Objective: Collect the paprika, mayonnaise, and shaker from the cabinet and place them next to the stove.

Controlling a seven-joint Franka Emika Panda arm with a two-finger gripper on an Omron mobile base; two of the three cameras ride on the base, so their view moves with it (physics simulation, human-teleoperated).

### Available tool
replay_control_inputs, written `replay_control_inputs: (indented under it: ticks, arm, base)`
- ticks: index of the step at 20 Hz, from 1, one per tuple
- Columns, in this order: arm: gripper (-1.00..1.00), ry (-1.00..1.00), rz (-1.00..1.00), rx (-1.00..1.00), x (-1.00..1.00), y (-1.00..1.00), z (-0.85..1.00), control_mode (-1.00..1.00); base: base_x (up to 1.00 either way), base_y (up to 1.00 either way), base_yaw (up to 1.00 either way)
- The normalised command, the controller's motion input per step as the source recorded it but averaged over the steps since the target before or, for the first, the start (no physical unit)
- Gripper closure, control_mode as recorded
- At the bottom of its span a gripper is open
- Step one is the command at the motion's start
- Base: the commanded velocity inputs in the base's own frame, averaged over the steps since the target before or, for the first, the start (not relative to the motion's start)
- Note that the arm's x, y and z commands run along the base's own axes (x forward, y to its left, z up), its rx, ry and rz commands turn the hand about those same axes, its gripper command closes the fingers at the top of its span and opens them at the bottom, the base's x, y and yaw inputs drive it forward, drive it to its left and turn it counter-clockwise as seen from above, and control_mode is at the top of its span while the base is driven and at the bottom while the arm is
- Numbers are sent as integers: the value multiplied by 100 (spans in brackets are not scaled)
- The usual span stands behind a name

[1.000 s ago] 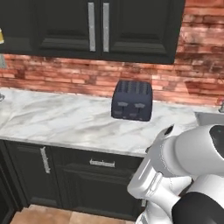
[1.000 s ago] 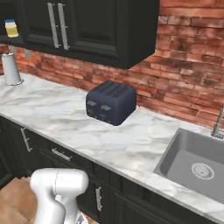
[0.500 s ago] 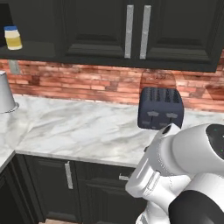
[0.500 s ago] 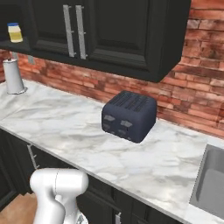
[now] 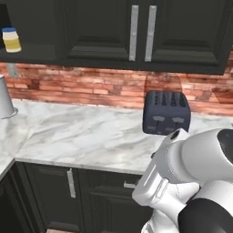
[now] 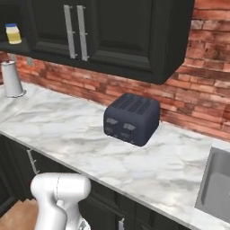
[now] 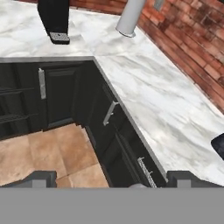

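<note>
Whole scene has slid to the right since a second ago, so that's my base driving left along the counter, not the stuff moving. My toaster (image 5: 166, 113) now sits right of centre in the left base view, back near the brick wall (image 5: 82, 85), and the sink (image 6: 215, 188) is nearly off the right edge in the right base view.

Mayonnaise (image 5: 11, 40) is in sight: it's standing upright in the open shelf recess at the far left of the cabinet (image 5: 100, 32), just left of the doors with the silver bar handles (image 5: 141, 32). Same jar shows in the right base view (image 6: 13, 33). Under it on the marble counter (image 5: 82, 136) there's a pale grey cylinder thing (image 5: 4, 98), upright.

My gripper (image 7: 112, 179) is spread wide with nothing between the fingers (image 7: 41, 178), hanging low in front of the lower cupboards (image 7: 61, 94), pointed down at the tan floor (image 7: 52, 153) by the counter's corner.
</note>
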Motion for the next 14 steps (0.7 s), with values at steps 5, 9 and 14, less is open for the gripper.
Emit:
replay_control_inputs:
  ticks: [5,9,14]
  arm:
    - [-100,0,0,0,0,0,0,100]
    - [-100,0,0,0,0,0,0,100]
    - [-100,0,0,0,0,0,0,100]
  base:
    - [40,56,-14]
    - [14,63,-41]
    - [-16,51,-43]
